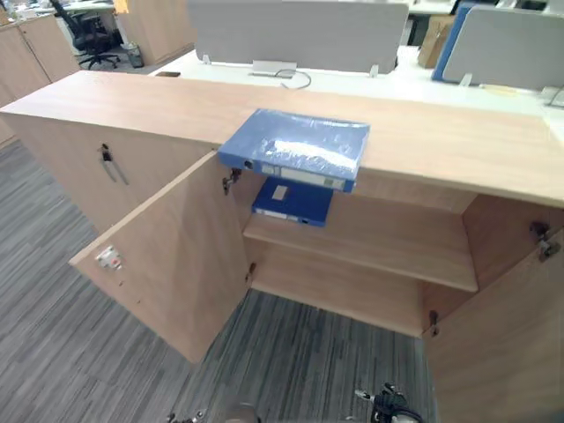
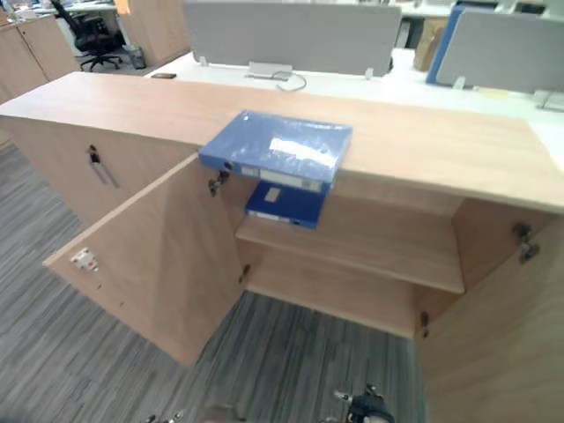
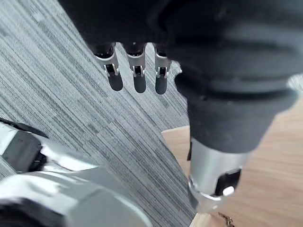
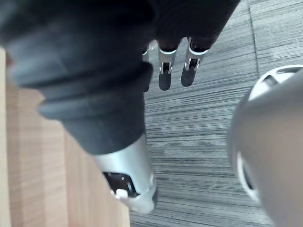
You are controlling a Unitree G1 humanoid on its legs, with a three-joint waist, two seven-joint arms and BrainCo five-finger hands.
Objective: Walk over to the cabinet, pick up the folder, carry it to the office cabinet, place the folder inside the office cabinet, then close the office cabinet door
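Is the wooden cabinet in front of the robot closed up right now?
No, the left door of the cabinet stands wide open, baring a shelf with a dark blue folder on it.

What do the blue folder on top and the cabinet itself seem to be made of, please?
The blue folder looks like board under glossy plastic, possibly a film wrap: white glare patches and a crinkled sheen cross its cover. The cabinet looks like matte wood-effect laminate board, judging by its even pale grain; solid wood cannot be ruled out.
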